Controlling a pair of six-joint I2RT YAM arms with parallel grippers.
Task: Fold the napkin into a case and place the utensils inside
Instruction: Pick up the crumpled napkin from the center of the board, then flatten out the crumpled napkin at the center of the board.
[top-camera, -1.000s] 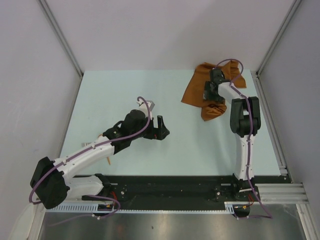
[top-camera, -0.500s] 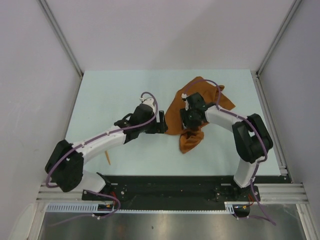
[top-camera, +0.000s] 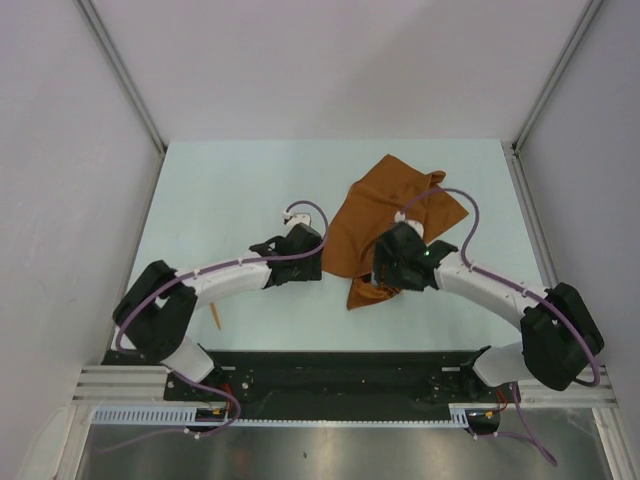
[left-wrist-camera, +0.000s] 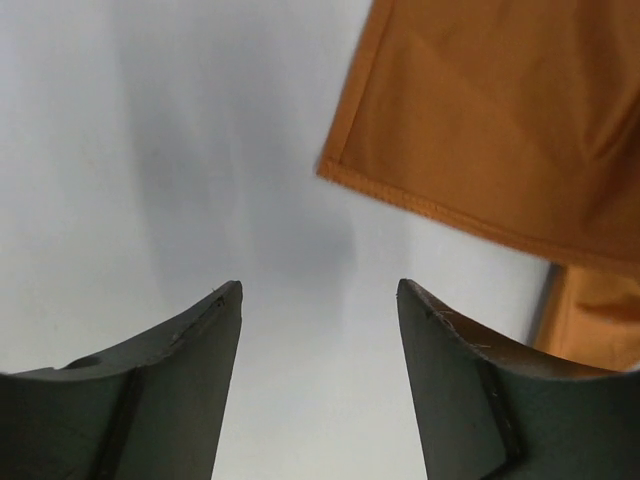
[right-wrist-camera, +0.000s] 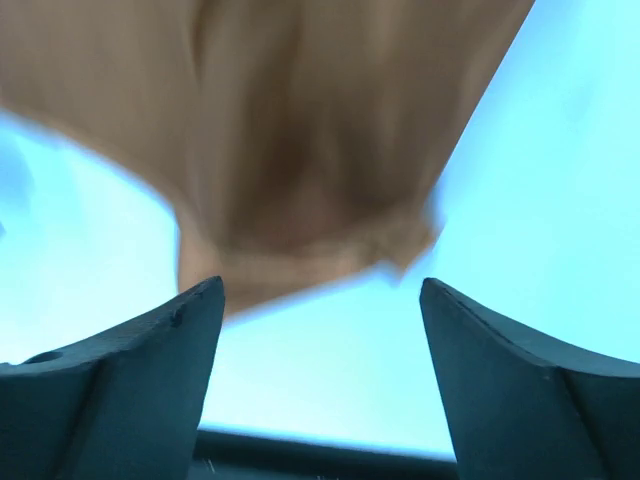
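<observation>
While left hand (left-wrist-camera: 318, 300) and right hand (right-wrist-camera: 322, 296) gape empty, napkin (top-camera: 375, 225) stretches near-left to far-right

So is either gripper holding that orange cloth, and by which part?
Nothing is held. The left gripper is open, just short of the hemmed edge of the napkin; the right gripper is open too, with the napkin ahead of it.
</observation>
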